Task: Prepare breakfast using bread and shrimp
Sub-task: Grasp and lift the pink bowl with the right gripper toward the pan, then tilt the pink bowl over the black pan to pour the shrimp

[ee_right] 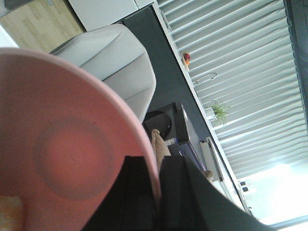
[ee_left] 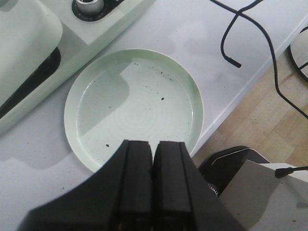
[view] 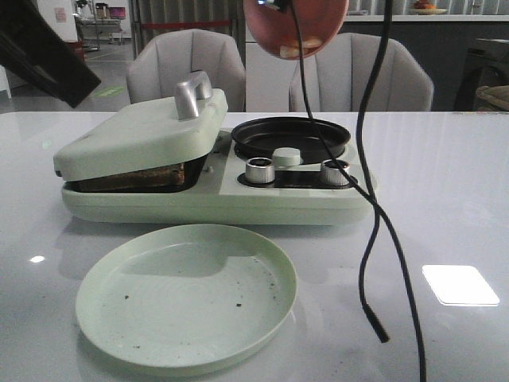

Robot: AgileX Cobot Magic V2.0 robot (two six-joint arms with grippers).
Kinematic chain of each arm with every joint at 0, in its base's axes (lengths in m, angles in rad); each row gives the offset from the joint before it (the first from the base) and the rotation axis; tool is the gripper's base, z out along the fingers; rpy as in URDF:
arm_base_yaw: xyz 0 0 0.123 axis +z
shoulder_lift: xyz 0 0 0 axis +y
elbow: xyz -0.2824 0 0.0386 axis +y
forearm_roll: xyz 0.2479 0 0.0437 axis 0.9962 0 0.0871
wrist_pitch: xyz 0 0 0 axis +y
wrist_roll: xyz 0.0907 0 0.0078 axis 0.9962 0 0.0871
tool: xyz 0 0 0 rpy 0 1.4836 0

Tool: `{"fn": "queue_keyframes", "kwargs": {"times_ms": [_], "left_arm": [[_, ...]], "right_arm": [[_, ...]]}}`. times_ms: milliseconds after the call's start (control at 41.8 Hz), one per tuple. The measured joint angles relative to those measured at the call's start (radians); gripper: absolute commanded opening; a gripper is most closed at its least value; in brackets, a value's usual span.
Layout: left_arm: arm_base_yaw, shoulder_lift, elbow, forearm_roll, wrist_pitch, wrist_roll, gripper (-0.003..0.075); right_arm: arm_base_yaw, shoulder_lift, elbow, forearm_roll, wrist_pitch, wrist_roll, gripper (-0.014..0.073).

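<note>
Front view. One pale green breakfast maker [view: 215, 195] stands mid-frame on the white table [view: 453, 207]. Its hinged lid [view: 143, 131], left of centre, is lowered but propped slightly ajar; in the gap a brown-edged slab shows, the bread [view: 131, 177]. How many slices lie there cannot be told. One metal handle [view: 193, 94] tops the lid. To the right sits one round black pan [view: 290, 137], and below it two metal knobs [view: 260, 169] with one pale button between them. One light green plate [view: 187, 294] lies in the lower left, carrying only dark crumbs. At the top centre one pink plate [view: 296, 28] is held tilted in the air, and a small pale orange piece, the shrimp [view: 291, 52], rests at its lower edge. Two black cables [view: 370, 239] hang down the right half. Two grey chairs [view: 184, 68] stand behind the table. A dark arm [view: 44, 56] crosses the upper left.

Left wrist view. The left gripper [ee_left: 153, 159] fills the bottom centre, its two fingers pressed together with nothing between them, above the near rim of the green plate [ee_left: 134, 103]. The maker's corner and one knob sit at the upper left.

Right wrist view. The right gripper [ee_right: 156, 197] is clamped on the rim of the pink plate [ee_right: 57, 144], one finger on each face. The shrimp [ee_right: 9, 211] shows at the lower left corner.
</note>
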Motion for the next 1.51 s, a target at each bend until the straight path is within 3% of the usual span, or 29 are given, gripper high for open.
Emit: {"fn": "queue_keyframes", "kwargs": {"times_ms": [455, 838, 1292, 1508], "left_arm": [[0.000, 0.000, 0.000, 0.000, 0.000, 0.000, 0.0101], [0.000, 0.000, 0.000, 0.000, 0.000, 0.000, 0.0101], [0.000, 0.000, 0.000, 0.000, 0.000, 0.000, 0.0101], [0.000, 0.000, 0.000, 0.000, 0.000, 0.000, 0.0101]], "right_arm": [[0.000, 0.016, -0.150, -0.012, 0.132, -0.100, 0.0053], [0.014, 0.260, -0.150, 0.001, 0.164, -0.267, 0.0053], [0.020, 0.267, -0.226, -0.003, 0.189, -0.312, 0.0053], [0.020, 0.263, -0.278, 0.004, 0.267, -0.316, 0.0053]]}}
